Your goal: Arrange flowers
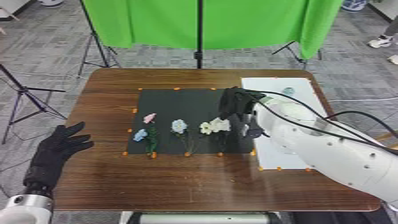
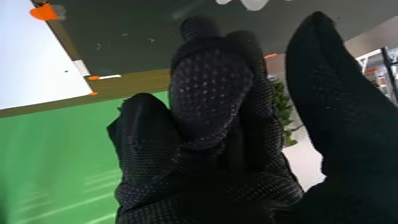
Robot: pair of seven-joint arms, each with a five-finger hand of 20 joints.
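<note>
White sheet (image 1: pixel 269 85) | right arm (image 1: pixel 324 152) over it | green cloth (image 1: pixel 249 25) beyond flowers (image 1: pixel 179 126)

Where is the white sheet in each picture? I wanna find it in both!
Head view: the white sheet is on the right, beside the black mat.
Right wrist view: the white sheet is near the black mat's edge.
Shared landmark: the green curtain.

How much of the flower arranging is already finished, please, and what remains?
Partly done, it seems: pink, blue, pale blue and cream flowers lie in a rough row on the dark mat. Green leaves show beside the right hand; whether it holds them, I cannot tell. Probably left: settling any flower there and withdrawing that hand.
</note>
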